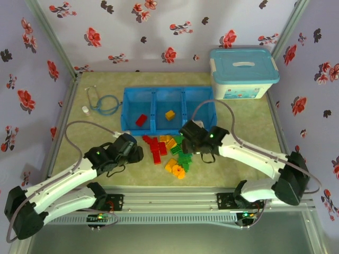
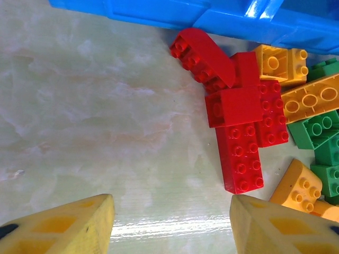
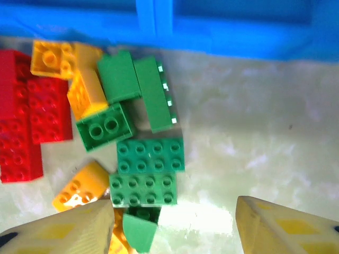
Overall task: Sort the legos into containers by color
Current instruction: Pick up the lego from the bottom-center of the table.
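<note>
So both hands are moving low over the desk [image 1: 249, 121] right by the legos [image 1: 169, 153], which sit in a loose pile just in front of the blue tray [image 1: 125, 114]. The left hand [image 2: 172, 211] is released, fingers spread with nothing but bare desk between them. The red ones [image 2: 238, 127] lie ahead of it, over toward the finger on the right of its wrist view, with the orange ones [image 2: 312, 98] and green ones [image 2: 323, 129] further out to that side. The right hand [image 3: 174, 211] is opened up too, not gripping anything. The green ones sit just ahead of the finger on the left of its wrist view, and the nearest couple either touch or tuck under that fingertip, can't really tell which. The tray's front wall runs across just beyond both hands. Inside it, one red brick [image 1: 141, 120] is in the left compartment and one orange brick [image 1: 170, 114] in the middle one. A white box with light-blue lid [image 1: 243, 74] sits well beyond the right hand, and a stethoscope [image 1: 103, 103] lies beyond the left hand beside the tray's end.
</note>
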Robot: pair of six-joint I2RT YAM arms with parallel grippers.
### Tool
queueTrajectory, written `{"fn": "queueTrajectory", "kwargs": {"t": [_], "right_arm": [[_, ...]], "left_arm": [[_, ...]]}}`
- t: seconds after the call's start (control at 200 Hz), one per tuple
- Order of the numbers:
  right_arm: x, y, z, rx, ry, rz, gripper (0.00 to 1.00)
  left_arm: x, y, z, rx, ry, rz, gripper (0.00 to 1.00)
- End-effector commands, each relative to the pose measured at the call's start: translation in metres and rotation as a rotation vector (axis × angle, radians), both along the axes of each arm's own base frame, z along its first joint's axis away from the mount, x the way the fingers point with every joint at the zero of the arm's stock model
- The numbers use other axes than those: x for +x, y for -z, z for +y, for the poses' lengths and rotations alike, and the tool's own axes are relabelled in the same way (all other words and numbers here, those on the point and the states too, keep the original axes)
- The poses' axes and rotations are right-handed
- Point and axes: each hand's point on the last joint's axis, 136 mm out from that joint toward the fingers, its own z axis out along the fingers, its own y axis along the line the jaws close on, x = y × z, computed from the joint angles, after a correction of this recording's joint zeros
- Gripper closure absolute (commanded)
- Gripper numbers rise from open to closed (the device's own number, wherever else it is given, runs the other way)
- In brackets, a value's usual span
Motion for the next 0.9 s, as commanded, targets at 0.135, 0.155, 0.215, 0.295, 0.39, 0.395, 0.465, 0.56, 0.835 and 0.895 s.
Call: {"fn": "queueTrajectory", "kwargs": {"t": [0.135,0.155,0.215,0.295,0.39,0.395,0.465,0.56,0.835,0.895], "right_arm": [[-0.031,0.030,0.007,0.110,0.087,0.049,0.40],[-0.033,0.032,0.008,0.114,0.086,0.054,0.40],[-0.038,0.038,0.011,0.122,0.084,0.065,0.41],[-0.041,0.044,0.018,0.136,0.078,0.078,0.42],[-0.044,0.051,0.025,0.126,0.072,0.089,0.43],[-0.044,0.052,0.025,0.125,0.071,0.089,0.43],[-0.044,0.055,0.028,0.119,0.068,0.092,0.44],[-0.045,0.058,0.032,0.116,0.067,0.096,0.45],[-0.047,0.071,0.023,0.076,0.103,0.102,0.52],[-0.047,0.075,0.023,0.077,0.110,0.110,0.53]], "left_arm": [[-0.001,0.012,-0.010,-0.009,0.006,0.017,0.41],[-0.001,0.013,-0.011,-0.007,0.008,0.019,0.41],[-0.002,0.013,-0.013,-0.009,0.014,0.019,0.41],[-0.003,0.012,-0.013,-0.016,0.014,0.018,0.41],[-0.004,0.013,-0.013,-0.021,0.009,0.016,0.41],[-0.004,0.012,-0.013,-0.022,0.008,0.016,0.41],[-0.005,0.013,-0.012,-0.021,0.007,0.017,0.41],[-0.006,0.014,-0.011,-0.019,0.006,0.019,0.41],[-0.006,0.018,-0.010,-0.014,0.003,0.019,0.41],[-0.006,0.020,-0.009,-0.013,0.001,0.022,0.41]]}}
